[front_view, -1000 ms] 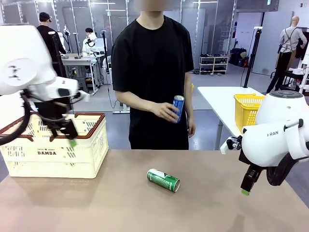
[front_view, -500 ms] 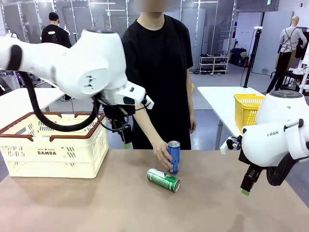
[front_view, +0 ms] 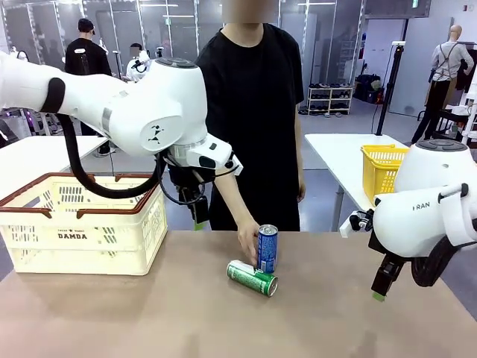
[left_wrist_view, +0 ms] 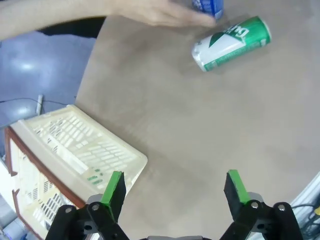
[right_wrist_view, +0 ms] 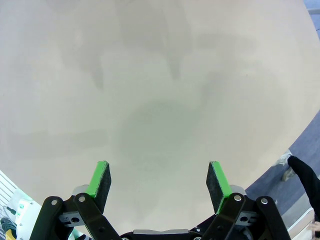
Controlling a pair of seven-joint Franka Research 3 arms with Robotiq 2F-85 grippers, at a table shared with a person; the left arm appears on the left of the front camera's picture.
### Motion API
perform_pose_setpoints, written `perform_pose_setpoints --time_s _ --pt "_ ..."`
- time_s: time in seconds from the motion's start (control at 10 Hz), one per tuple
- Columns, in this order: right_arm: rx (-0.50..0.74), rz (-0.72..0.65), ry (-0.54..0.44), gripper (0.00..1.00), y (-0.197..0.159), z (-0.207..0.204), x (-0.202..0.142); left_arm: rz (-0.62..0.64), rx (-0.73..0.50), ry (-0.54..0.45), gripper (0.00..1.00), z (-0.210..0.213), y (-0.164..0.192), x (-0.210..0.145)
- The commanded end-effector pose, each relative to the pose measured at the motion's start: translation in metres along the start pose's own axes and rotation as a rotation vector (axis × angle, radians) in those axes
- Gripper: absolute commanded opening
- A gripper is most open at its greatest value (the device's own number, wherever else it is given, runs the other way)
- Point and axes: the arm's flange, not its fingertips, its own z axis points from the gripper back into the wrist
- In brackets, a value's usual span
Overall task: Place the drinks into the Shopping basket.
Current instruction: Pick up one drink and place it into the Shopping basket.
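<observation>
Front view. A slim green metal can [front_view: 252, 277] with a silver top lies on its side at mid-table on the smooth brown table [front_view: 149, 321]. Just behind it a blue can [front_view: 267, 248] with white markings stands upright, the person's hand [front_view: 248, 240] wrapped around its side. The cream-white plastic shopping basket [front_view: 82, 224], slotted-walled with a brown rim and printed "DAMDA", sits at the table's left end, well apart from both cans. The left gripper [front_view: 200, 212] hangs between the basket and the cans, above the table. The right gripper [front_view: 380, 287] hangs low at the right side, over bare tabletop. A yellow mesh basket [front_view: 384, 168] stands on a white table behind.

Left wrist view. The green-padded fingers are spread wide with nothing between them. Beyond them lie the basket's corner, the green can, and the hand on the blue can.

Right wrist view. The fingers stand apart and empty over the matte tabletop.
</observation>
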Motion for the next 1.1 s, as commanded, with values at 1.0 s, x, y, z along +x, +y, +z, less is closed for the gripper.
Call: perform_pose_setpoints --time_s 1.0 --pt "-0.002 -0.001 0.002 0.96 0.000 0.001 -0.001 0.134 0.035 0.040 1.00 -0.026 -0.014 -0.154"
